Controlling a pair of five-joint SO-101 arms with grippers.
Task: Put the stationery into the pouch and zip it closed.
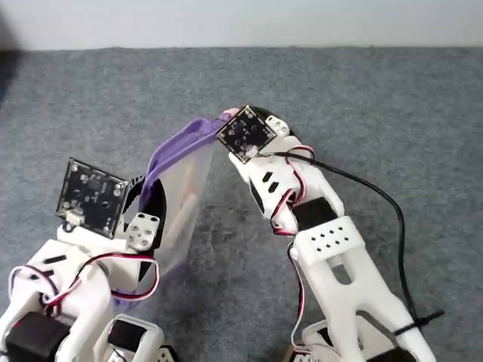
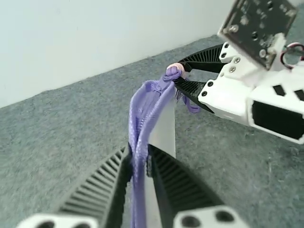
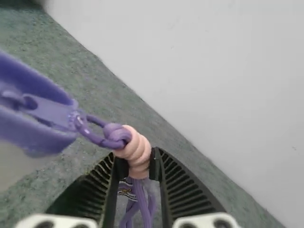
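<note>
Below, grey carpet (image 1: 377, 113) meets white wall (image 1: 241, 23); left gripper (image 2: 139, 161) pinches the pouch (image 1: 181, 196), right gripper (image 3: 137, 166) pinches its pink bead (image 3: 135, 149).

This looks like a robotics lab or a hobby bench, though little of the room shows. Two white plastic arms (image 1: 339, 256) carry bare circuit boards (image 1: 92, 196) and loose red and white wires (image 1: 290, 197) — plainly a self-built rig — on a grey felt-like mat (image 1: 392, 113) against a plain white wall (image 1: 241, 23).
</note>
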